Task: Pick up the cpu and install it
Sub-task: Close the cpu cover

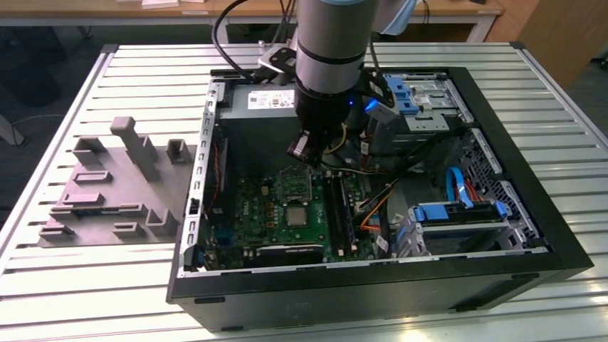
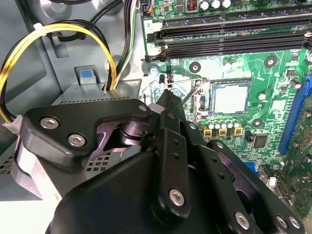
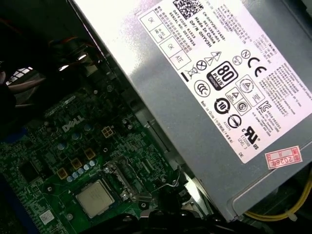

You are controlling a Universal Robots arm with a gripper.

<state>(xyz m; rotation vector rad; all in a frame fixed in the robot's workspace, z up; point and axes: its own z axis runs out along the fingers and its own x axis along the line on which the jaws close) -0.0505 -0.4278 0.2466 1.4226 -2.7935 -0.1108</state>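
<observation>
Cpu point(image 3: 95, 197) lies flat in its socket on the motherboard point(image 1: 256, 214), silver top up, so the pick-and-place part looks done and install is at the seating/locking stage. Gripper point(image 2: 165, 91) hovers over the open socket frame point(image 3: 127, 179) just beside the cpu, fingers apparently together w/ nothing between. Any further contact calls for a light, straight-down touch. Cpu is square, no real long axis; edges run parallel to the frame.
</observation>
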